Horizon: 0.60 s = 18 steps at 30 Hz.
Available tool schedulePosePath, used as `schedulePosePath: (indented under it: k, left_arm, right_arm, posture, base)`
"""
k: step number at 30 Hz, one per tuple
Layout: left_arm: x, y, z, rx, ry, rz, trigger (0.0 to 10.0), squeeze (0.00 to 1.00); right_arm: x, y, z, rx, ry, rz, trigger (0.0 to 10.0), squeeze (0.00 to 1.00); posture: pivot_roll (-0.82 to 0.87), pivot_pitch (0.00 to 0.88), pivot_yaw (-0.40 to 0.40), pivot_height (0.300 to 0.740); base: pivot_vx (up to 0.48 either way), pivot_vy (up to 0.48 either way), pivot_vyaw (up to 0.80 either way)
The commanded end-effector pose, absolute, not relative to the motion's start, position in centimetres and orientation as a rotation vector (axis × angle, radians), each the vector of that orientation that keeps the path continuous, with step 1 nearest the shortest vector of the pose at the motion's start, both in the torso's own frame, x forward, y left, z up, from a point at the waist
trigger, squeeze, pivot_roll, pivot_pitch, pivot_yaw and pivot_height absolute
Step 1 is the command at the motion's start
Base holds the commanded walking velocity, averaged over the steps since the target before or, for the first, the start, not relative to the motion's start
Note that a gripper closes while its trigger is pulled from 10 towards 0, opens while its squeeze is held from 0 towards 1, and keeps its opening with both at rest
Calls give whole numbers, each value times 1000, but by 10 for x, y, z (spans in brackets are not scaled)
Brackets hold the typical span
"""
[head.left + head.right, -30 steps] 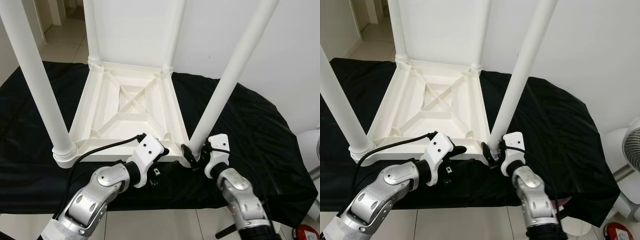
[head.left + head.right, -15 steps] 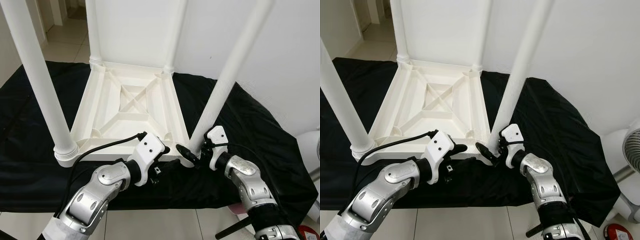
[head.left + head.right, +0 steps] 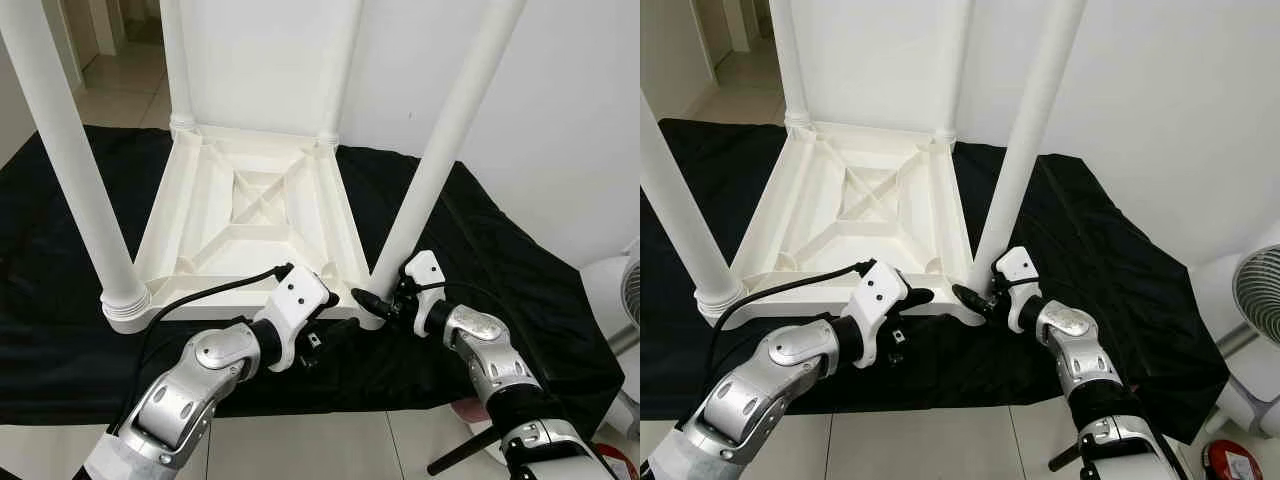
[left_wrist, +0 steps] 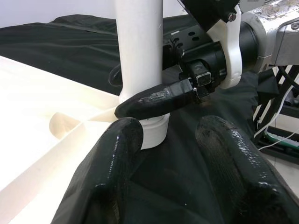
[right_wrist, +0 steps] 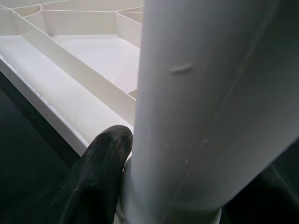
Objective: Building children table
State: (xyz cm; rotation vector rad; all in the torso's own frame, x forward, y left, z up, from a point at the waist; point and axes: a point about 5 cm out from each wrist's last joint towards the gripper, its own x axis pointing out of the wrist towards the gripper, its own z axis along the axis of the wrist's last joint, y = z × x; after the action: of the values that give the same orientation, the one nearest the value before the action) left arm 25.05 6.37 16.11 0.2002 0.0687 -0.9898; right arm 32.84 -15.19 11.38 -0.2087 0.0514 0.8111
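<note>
Seating last leg (image 3: 425, 190) in tabletop (image 3: 250, 225) | right gripper (image 3: 380, 305) clasps its base, left gripper (image 4: 168, 140) open | next we twist firmly.

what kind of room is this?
Probably a room in a home, used as an assembly spot: tiled floor, plain white wall, and a fan at the right. A black cloth covers the work surface, with the upturned white table on it.
</note>
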Motion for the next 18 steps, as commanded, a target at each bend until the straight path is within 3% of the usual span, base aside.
schedulePosePath:
  k: [1, 3, 4, 5, 6, 18]
  left_arm:
    - [248, 61, 161, 201, 71, -1019, 10000, 0]
    - [247, 61, 160, 199, 73, -1021, 10000, 0]
    - [247, 61, 160, 198, 75, -1022, 10000, 0]
    - [247, 61, 160, 198, 75, -1022, 10000, 0]
    - [247, 61, 160, 199, 76, -1023, 10000, 0]
    - [245, 61, 159, 195, 81, -1022, 10000, 0]
  right_arm:
    - [327, -154, 109, -243, 76, 825, 0, 0]
    - [325, -157, 105, -239, 81, 830, 0, 0]
    - [323, -158, 103, -233, 85, 830, 824, 0]
    - [323, -158, 103, -233, 85, 830, 824, 0]
    - [322, -159, 103, -218, 79, 827, 10000, 0]
    - [324, -154, 101, -134, 86, 562, 10000, 0]
  posture:
    - [45, 0, -133, 740]
    - [45, 0, -133, 740]
    - [40, 0, -129, 740]
    - [40, 0, -129, 740]
    - [40, 0, -129, 740]
    - [34, 0, -134, 740]
  base:
    - [0, 0, 0]
    - [0, 0, 0]
    - [0, 0, 0]
    - [0, 0, 0]
    - [0, 0, 0]
    - [0, 0, 0]
